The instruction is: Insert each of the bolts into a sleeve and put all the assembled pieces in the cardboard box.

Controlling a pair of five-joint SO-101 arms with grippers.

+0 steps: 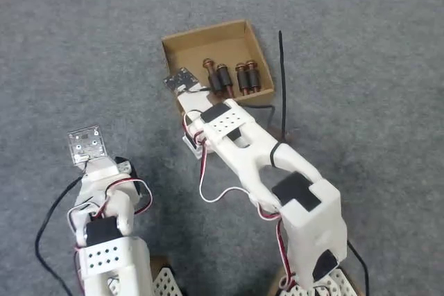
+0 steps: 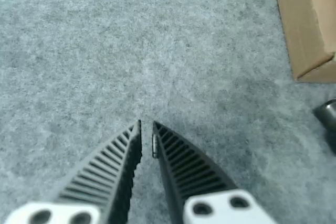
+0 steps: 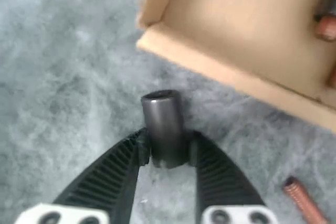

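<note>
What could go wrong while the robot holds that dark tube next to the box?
The right arm's fingers pinch only one end of the sleeve, so it might tilt or slip out. The cardboard box has its wall close ahead, so the sleeve could bump it. The bolt lies loose on the carpet nearby and could get nudged away.

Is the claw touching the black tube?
Touching. In the right wrist view, the right gripper clamps the black sleeve from both sides.
</note>
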